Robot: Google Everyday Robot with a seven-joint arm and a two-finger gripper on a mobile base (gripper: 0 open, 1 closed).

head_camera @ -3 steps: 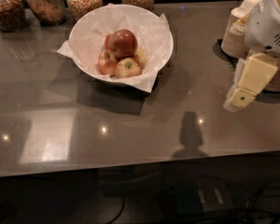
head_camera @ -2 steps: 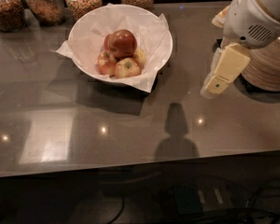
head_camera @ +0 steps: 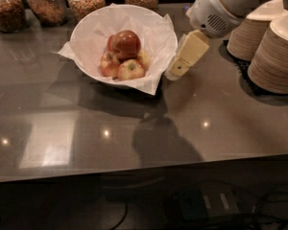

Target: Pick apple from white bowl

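Note:
The large deep red apple (head_camera: pixel 125 43) sits on top of smaller yellow-and-red apples (head_camera: pixel 129 69) in the white bowl (head_camera: pixel 91 28), which is lined with crinkled white paper. The bowl stands at the back centre-left of the grey counter. My gripper (head_camera: pixel 175 72) hangs from the white arm at the upper right, just beside the bowl's right rim and above the counter. It is to the right of the red apple and does not touch it.
Several glass jars (head_camera: pixel 47 3) of nuts and grains line the back edge. Stacks of beige disposable bowls (head_camera: pixel 278 51) stand at the right on a dark mat. The counter's front edge (head_camera: pixel 144 169) runs across the lower frame.
The arm and gripper have moved left, from near the beige bowl stacks to beside the white bowl's right rim. The apples have not moved.

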